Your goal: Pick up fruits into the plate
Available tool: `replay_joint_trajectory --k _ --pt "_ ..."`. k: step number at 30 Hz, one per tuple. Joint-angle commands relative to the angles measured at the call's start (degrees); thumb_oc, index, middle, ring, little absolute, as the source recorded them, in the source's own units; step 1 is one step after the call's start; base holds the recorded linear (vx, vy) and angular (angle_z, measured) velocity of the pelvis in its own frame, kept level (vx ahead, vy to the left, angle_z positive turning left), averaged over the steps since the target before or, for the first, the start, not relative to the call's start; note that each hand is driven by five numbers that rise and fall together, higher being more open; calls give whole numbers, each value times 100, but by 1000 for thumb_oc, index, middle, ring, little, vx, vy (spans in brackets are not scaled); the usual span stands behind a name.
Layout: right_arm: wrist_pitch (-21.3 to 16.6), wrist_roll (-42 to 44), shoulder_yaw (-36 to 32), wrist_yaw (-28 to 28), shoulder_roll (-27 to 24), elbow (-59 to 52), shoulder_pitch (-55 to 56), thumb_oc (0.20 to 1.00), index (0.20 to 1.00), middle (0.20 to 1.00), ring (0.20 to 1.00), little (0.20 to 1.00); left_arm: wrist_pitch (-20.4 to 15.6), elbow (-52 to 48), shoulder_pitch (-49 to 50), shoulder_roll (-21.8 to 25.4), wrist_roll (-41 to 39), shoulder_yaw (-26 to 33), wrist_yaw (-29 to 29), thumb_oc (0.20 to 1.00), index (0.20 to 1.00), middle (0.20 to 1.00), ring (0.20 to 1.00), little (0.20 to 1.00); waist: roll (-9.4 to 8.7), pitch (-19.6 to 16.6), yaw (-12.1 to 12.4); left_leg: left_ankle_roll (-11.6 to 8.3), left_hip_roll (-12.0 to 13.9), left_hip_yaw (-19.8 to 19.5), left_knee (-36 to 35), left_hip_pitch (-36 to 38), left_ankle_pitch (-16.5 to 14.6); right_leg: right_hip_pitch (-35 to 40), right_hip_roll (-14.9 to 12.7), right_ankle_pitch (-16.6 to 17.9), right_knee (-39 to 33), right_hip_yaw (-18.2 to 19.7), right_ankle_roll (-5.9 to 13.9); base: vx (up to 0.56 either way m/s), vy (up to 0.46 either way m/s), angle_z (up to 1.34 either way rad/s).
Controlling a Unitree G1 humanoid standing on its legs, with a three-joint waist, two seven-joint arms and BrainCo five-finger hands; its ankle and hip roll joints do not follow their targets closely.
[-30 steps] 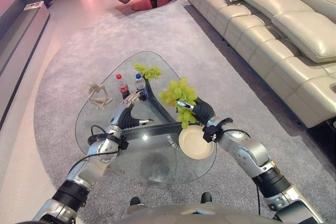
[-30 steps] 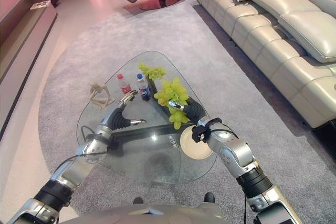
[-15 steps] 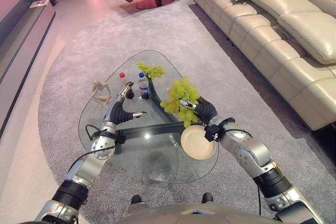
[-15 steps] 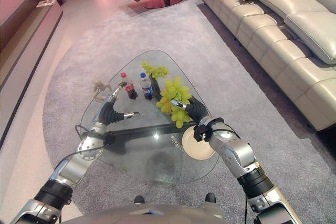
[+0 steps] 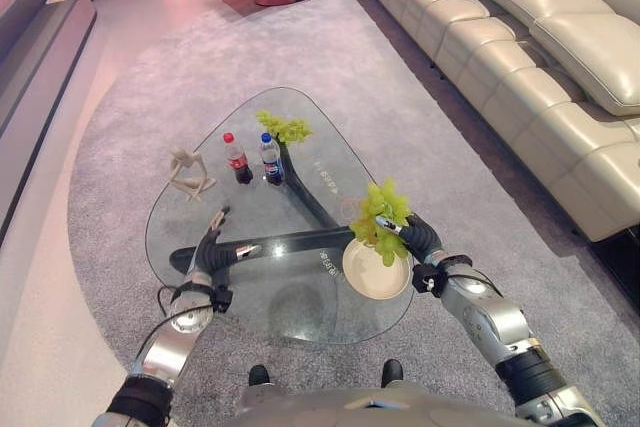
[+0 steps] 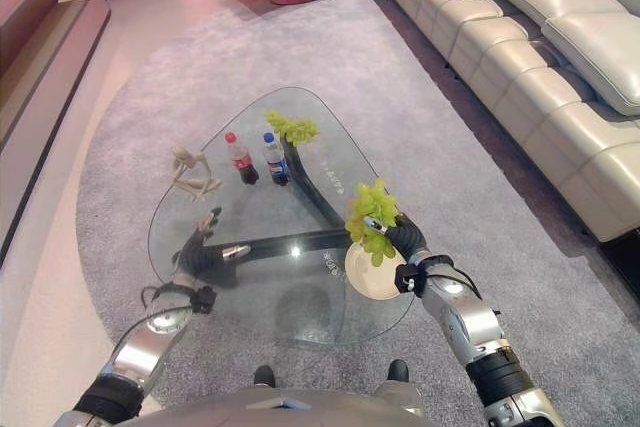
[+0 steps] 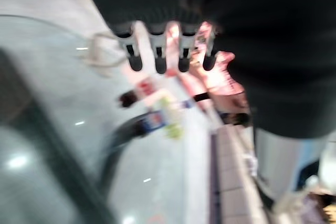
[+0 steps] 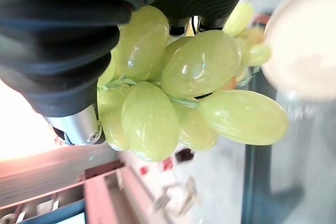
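Note:
My right hand [image 5: 420, 237] is shut on a bunch of green grapes [image 5: 381, 217], holding it high above the far rim of the cream plate [image 5: 375, 272] at the glass table's near right. In the right wrist view the grapes [image 8: 178, 87] hang under the curled fingers, with the plate [image 8: 302, 40] close beside them. A second green bunch [image 5: 283, 127] lies at the table's far end. My left hand [image 5: 212, 247] hovers open over the table's near left with nothing in it, its straight fingers [image 7: 157, 59] showing in the left wrist view.
Two small bottles [image 5: 236, 157] [image 5: 269, 159] stand mid-table, and a pale figurine [image 5: 187, 175] sits to their left. The glass table [image 5: 270, 287] rests on a dark frame on grey carpet. A cream sofa [image 5: 540, 67] runs along the right.
My right hand has carried the grapes back and to the right, over the plate's far rim. My left hand has drawn back from the bottles towards the table's near left. The camera shifted.

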Motion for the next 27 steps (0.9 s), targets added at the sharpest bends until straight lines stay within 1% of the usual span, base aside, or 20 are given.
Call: replay_joint_trajectory --k 1,5,8,17,19,22,23,24,27 --pt "-703 -375 -350 -182 -39 -32 -618 200 200 200 200 200 -305 617 -319 44 -74 130 66 1000 1000 1000 1000 1000 -175 196 -1 245 -102 4 134 -120 -296 45 -136 -253 292 -53 -50 -79 25 -1" --pt "-791 -586 -340 -342 -118 365 -738 200 200 200 200 200 -129 1323 -569 -153 -51 114 229 1000 1000 1000 1000 1000 -179 381 13 263 -141 -44 148 -288 -277 -76 -149 -217 273 -42 -60 -120 1 -1" --pt "-843 -816 -278 -493 -131 645 -835 200 200 200 200 200 -158 1878 -737 -315 -76 199 272 1000 1000 1000 1000 1000 -203 471 11 273 -163 -77 136 -338 -267 -105 -148 -190 235 -64 -65 -35 -11 2" --pt "-914 -1412 -322 -720 -81 1257 -748 200 200 200 200 200 -95 2450 -738 -520 -17 378 406 1000 1000 1000 1000 1000 -191 578 63 257 -192 -189 131 -415 -243 -111 -127 -213 235 -120 -93 7 -2 1" --pt "-895 -1653 -278 -811 -127 1449 -799 200 200 200 200 200 -1 2681 -801 -542 -24 394 436 1000 1000 1000 1000 1000 -181 638 86 254 -211 -236 148 -481 -234 -162 -125 -231 270 -117 -99 -36 -6 3" --pt "-869 -1899 -148 -965 -232 1803 -1076 200 200 200 200 200 293 3044 -1012 -522 -83 342 360 1000 1000 1000 1000 1000 -166 776 129 254 -241 -304 176 -627 -209 -284 -120 -238 326 -116 -113 -93 -7 1" --pt "-822 -1932 -106 -987 -259 1922 -1181 200 200 200 200 200 352 3174 -1078 -525 -81 324 362 1000 1000 1000 1000 1000 -162 808 140 255 -251 -329 181 -665 -204 -317 -119 -240 342 -118 -116 -94 -9 4" --pt "-724 -1956 8 -1072 -291 2176 -1403 200 200 200 200 200 487 3455 -1195 -522 -72 281 376 1000 1000 1000 1000 1000 -155 883 168 261 -270 -380 179 -718 -197 -363 -114 -247 365 -122 -124 -76 -17 9" --pt "-602 -1942 182 -1248 -333 2559 -1724 200 200 200 200 200 525 3844 -1307 -480 -37 247 413 1000 1000 1000 1000 1000 -160 1008 237 278 -319 -457 178 -819 -196 -441 -104 -264 396 -133 -136 -54 -27 12"
